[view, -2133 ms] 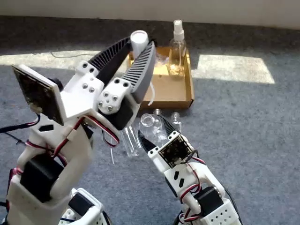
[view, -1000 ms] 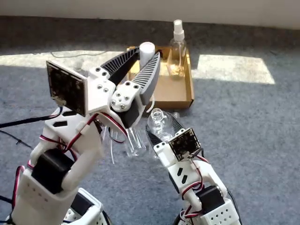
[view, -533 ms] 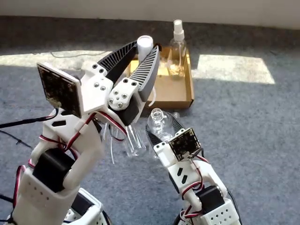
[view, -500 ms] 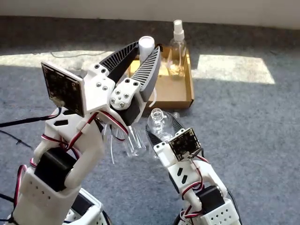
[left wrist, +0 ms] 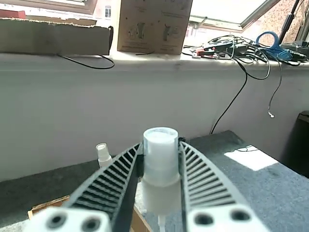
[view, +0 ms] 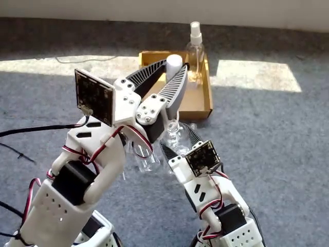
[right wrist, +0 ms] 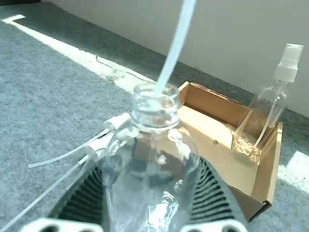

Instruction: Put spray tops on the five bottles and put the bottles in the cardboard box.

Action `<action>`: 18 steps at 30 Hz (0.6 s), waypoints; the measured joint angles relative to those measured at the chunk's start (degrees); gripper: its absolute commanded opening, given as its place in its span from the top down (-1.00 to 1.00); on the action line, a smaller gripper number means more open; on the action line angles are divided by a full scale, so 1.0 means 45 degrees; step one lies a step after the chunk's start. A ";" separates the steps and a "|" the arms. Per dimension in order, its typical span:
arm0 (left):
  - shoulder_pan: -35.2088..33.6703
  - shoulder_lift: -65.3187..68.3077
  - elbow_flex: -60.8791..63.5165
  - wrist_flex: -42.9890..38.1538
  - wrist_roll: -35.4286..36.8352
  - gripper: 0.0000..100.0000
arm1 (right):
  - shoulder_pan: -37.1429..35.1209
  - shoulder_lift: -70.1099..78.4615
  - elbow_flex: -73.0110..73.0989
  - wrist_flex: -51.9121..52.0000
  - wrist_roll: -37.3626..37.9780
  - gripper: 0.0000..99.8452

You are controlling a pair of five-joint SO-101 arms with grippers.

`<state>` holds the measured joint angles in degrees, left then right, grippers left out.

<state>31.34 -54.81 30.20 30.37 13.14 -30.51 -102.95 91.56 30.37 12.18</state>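
Note:
My left gripper (view: 174, 67) (left wrist: 160, 151) is shut on a white spray top (view: 174, 62) (left wrist: 160, 162), held upright above the cardboard box's near side. Its thin tube (right wrist: 171, 46) hangs down and its end enters the open neck of a clear bottle (view: 171, 131) (right wrist: 155, 140). That bottle stands upright in my right gripper (view: 175, 142) (right wrist: 150, 168), which is shut on its body. The cardboard box (view: 199, 104) (right wrist: 219, 130) lies just beyond, with one capped bottle (view: 195, 50) (right wrist: 271, 104) standing in its far corner.
Another clear bottle (view: 145, 157) lies on the grey carpet under the left arm. Loose spray tops (right wrist: 114, 126) with long tubes lie beside the held bottle. A pale wall closes the far side behind the box.
The left arm has carried the spray top right and down, from over the box's left edge to above the held bottle. The right gripper moved the bottle slightly sideways, then stayed still.

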 measured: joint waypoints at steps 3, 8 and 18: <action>0.0020 0.0000 0.0488 0.0000 0.0000 0.99 | 0.0000 0.0000 0.0000 0.0000 0.0000 0.99; 0.0000 0.0000 0.1231 -0.0020 0.0000 0.99 | 0.0000 0.0000 0.0000 0.0000 0.0000 0.99; -0.0684 0.0000 0.3087 -0.0020 0.0059 0.78 | 0.0020 0.0000 0.0000 0.0000 0.0000 0.99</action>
<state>28.26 -54.81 44.09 30.29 13.41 -30.42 -102.95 91.56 30.37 12.18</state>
